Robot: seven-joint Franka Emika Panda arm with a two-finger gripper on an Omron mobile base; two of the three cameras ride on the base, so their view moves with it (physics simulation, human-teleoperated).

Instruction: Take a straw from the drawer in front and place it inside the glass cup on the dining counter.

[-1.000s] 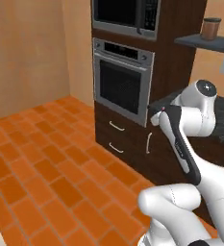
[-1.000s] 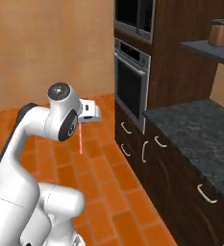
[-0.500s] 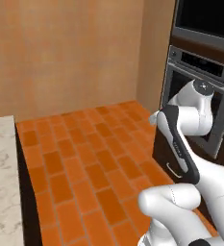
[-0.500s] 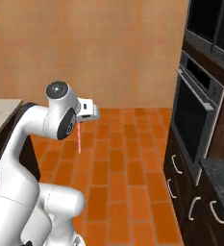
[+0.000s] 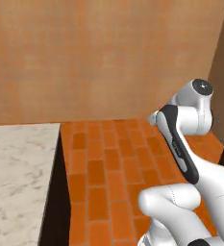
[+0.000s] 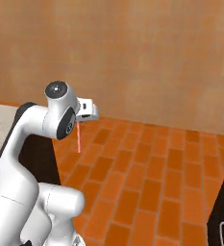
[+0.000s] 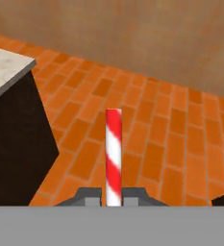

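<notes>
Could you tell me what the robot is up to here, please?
The gripper is shut on a red-and-white striped straw, which also shows hanging below the hand in the right base view. The arm holds it above the orange brick floor. A corner of the pale marbled dining counter is off to the left; the straw is not yet over it.

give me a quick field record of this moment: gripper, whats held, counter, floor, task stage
gripper: gripper shut on the straw, carried above the floor
held thing: red and white striped straw, hanging thin and pink below the hand in the right base view
dining counter: pale marbled corner at the left, on a dark base
floor: orange brick tiles
wall: plain tan wall ahead
task stage: straw in hand, not yet placed in a cup
</notes>
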